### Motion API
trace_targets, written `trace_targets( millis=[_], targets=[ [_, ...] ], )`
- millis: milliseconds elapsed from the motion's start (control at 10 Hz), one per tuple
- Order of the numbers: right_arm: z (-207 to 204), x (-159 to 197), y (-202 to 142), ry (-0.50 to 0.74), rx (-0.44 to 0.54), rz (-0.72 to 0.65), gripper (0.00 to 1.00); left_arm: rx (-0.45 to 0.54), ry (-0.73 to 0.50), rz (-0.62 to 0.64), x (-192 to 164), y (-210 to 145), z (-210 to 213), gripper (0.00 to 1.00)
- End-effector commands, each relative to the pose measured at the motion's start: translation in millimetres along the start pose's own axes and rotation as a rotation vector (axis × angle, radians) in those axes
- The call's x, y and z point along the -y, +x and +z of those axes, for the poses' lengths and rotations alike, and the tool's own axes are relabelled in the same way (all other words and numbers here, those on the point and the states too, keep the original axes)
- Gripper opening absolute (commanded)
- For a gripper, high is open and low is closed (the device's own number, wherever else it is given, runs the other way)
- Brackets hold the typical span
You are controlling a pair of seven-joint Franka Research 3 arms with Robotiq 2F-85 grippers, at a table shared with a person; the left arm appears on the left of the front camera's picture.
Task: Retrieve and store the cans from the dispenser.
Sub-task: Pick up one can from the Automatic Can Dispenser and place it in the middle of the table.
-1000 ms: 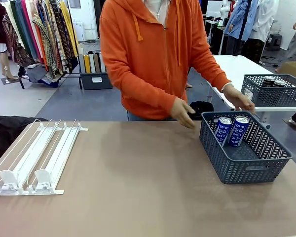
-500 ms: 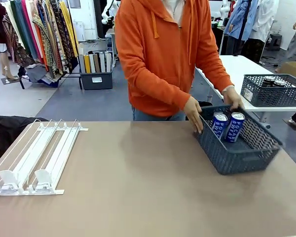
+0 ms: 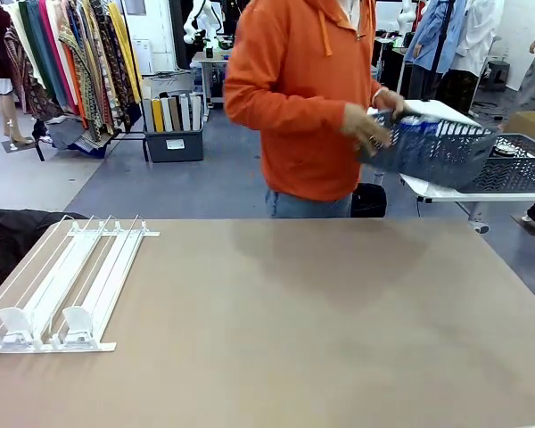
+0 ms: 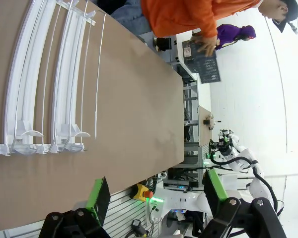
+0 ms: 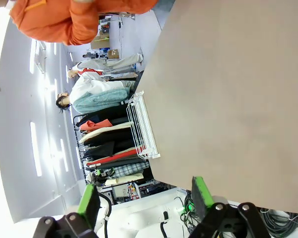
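Brown table (image 3: pixel 294 330) lies before me, rack (image 3: pixel 67 285) at nine o'clock, person's hands (image 3: pixel 367 127) lifting a basket (image 3: pixel 437 152) at one o'clock; my left gripper (image 4: pixel 154 191) and right gripper (image 5: pixel 144 198) both gape apart.

You see the person (image 3: pixel 308 98) now turned away from the table (image 3: pixel 276 321), both hands (image 3: pixel 367 127) carrying the grey basket (image 3: pixel 437 152) of cans (image 3: pixel 419 127) off it toward the white table (image 3: pixel 446 111) behind.
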State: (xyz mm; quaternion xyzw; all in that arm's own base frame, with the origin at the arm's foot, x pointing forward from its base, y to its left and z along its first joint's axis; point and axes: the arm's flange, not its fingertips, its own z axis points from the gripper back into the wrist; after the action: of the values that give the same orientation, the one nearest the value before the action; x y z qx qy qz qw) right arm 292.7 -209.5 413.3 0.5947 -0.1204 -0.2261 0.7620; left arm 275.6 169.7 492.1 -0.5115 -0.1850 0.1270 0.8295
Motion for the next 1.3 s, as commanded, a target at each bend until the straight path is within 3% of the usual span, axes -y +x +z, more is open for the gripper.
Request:
trace_targets(
  millis=[0,1200],
  targets=[
    [2.1,-3.1,-1.5,0.0,-0.008,-0.004,1.0,0.01,-0.023,-0.018,-0.6,0.7,-1.2,1.0],
    [2.1,-3.1,-1.5,0.0,-0.008,-0.004,1.0,0.01,-0.023,-0.018,-0.6,0.7,-1.2,1.0]
  ],
)
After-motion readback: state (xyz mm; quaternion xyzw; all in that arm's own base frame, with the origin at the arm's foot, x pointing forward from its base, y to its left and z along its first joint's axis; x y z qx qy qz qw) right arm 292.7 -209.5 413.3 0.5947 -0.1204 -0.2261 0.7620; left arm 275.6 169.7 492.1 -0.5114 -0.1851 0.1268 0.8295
